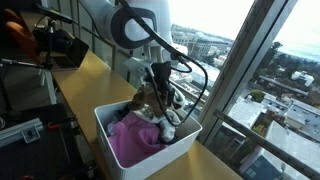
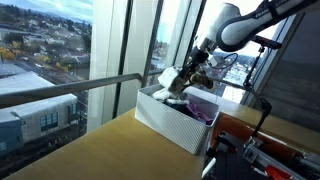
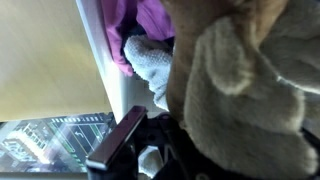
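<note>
Tan plush toy (image 3: pixel 240 90) pinched in tool (image 1: pixel 155 92) over white bin (image 1: pixel 165 158); wooden counter (image 1: pixel 95 75) beside city-view window (image 1: pixel 250 60).

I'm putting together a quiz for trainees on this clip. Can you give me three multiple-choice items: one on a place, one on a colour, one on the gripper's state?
1. Where does the white bin stand?
A) on the floor
B) on the wooden table by the window
C) on a chair

2. What colour is the cloth lying in the bin?
A) purple
B) green
C) yellow

3. What state is the gripper in?
A) open and empty
B) shut on the plush toy
C) shut on the bin's rim

Answers:
1 B: both exterior views show the bin on the tabletop beside the glass.
2 A: purple fabric shows inside the bin.
3 B: the tan toy hangs from the closed jaws over the bin.
</note>
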Robot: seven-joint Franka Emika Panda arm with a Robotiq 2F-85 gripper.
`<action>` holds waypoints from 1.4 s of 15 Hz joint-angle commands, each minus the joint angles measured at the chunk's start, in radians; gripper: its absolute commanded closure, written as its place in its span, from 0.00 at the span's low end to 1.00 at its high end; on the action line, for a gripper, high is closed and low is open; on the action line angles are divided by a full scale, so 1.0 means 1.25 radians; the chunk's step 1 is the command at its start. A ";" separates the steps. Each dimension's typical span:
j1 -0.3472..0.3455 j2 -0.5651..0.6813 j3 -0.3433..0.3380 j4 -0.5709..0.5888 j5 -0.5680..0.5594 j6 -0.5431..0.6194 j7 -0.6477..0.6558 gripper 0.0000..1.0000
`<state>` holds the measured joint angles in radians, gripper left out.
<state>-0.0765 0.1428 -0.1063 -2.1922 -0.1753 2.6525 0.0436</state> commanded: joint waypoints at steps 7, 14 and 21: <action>0.003 0.061 -0.028 -0.127 -0.014 0.099 0.034 0.75; 0.008 0.024 -0.013 -0.080 0.018 0.050 0.021 0.31; 0.012 -0.081 0.020 -0.030 0.072 0.010 -0.002 0.00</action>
<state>-0.0693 0.1144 -0.1019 -2.2354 -0.1236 2.7124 0.0709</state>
